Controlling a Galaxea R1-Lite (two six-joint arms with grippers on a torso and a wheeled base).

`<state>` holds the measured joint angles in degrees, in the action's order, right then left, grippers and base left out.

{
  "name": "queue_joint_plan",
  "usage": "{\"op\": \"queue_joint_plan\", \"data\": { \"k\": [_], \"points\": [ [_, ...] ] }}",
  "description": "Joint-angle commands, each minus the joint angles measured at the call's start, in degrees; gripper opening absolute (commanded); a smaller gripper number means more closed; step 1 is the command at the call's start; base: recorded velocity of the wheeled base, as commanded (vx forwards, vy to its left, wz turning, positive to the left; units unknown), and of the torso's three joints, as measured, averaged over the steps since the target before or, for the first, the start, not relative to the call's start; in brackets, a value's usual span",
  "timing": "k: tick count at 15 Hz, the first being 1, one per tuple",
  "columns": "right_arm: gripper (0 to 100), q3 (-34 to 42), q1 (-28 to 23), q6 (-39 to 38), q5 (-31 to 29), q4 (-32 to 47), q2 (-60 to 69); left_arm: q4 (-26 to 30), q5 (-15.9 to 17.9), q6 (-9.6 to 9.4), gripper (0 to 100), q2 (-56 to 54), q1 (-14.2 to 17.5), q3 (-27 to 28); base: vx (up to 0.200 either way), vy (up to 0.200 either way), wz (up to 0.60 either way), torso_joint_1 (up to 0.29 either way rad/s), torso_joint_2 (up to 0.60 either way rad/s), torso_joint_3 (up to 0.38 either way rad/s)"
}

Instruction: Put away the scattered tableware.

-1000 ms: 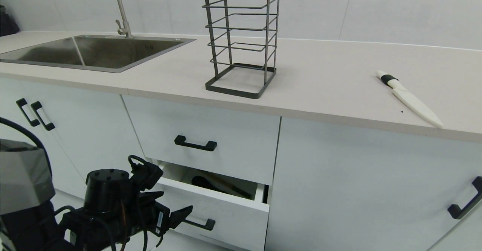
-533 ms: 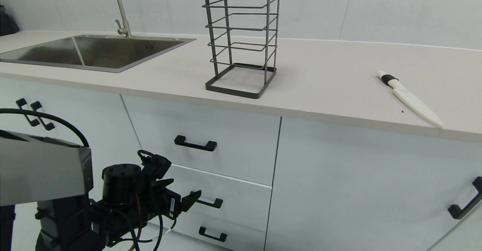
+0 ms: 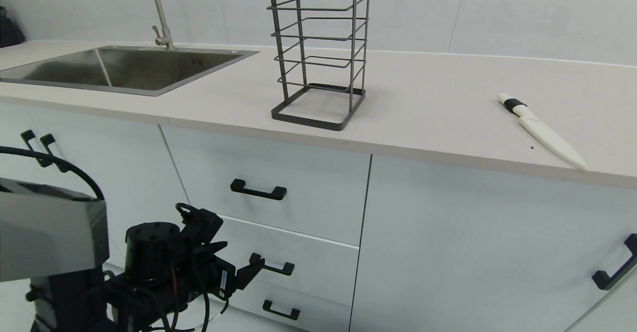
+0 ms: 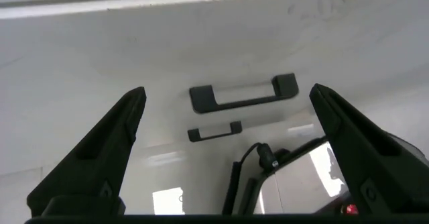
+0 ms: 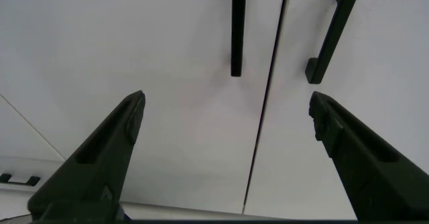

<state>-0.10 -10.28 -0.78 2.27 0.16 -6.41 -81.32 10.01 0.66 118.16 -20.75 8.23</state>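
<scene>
Drawer (image 3: 313,260) shut; left gripper (image 3: 253,266) spread wide, lower left, just beside drawer handle (image 3: 273,269).
Judgement: back straight off to avoid snagging the handle; knife (image 3: 541,130), right of frame, not yet stowed.

Pale countertop (image 3: 428,98) — a white knife (image 3: 540,130) and a wire rack (image 3: 318,48) stand well apart.
</scene>
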Motion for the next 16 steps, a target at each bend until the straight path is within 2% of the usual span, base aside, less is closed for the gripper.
{"op": "queue_joint_plan", "data": {
  "k": [1, 3, 6, 10, 11, 13, 15, 16],
  "points": [
    [100, 0.0, 0.0, 0.0, 0.0, 0.0, -0.1, 0.4, -1.8, 0.75, 100, -13.7, -3.1, -5.9, 0.0, 0.0, 0.0, 0.0, 0.0, 0.0],
    [100, 0.0, 0.0, 0.0, 0.0, 0.0, -0.1, 1.3, -2.4, 2.51, 100, -23.3, -3.7, -8.2, 0.0, 0.0, 0.0, 0.0, 0.0, 0.0],
    [100, 0.0, 0.0, 0.0, 0.0, 0.0, -0.1, 3.9, -4.5, 2.86, 100, -37.0, -1.2, -8.2, 0.0, 0.0, 0.0, 0.0, 0.0, 0.0],
    [100, 0.0, 0.0, 0.0, 0.0, 0.0, -0.1, 4.7, -4.0, 2.51, 100, -52.2, 7.4, -8.2, 0.0, 0.0, 0.0, 0.0, 0.0, 0.0],
    [100, 0.0, 0.0, 0.0, 0.0, 0.0, -0.1, 5.3, -3.8, 2.42, 100, -54.4, 7.8, -8.2, 0.0, 0.0, 0.0, 0.0, 0.0, 0.0],
    [100, 0.0, 0.0, 0.0, 0.0, 0.0, -0.1, 8.8, -1.1, 1.54, 100, -60.6, 8.2, -8.2, 0.0, 0.0, 0.0, 0.0, 0.0, 0.0],
    [100, 0.0, 0.0, 0.0, 0.0, -0.1, -0.1, 19.2, -0.8, 0.4, 100, -68.0, 8.2, -8.2, 0.0, 0.0, 0.0, 0.0, 0.0, 0.0],
    [100, 0.0, 0.0, 0.0, 0.0, 0.0, -0.1, 21.7, -0.7, 0.22, 100, -70.2, 8.2, -8.2, 0.0, 0.0, 0.0, 0.0, 0.0, 0.0]
  ]
}}
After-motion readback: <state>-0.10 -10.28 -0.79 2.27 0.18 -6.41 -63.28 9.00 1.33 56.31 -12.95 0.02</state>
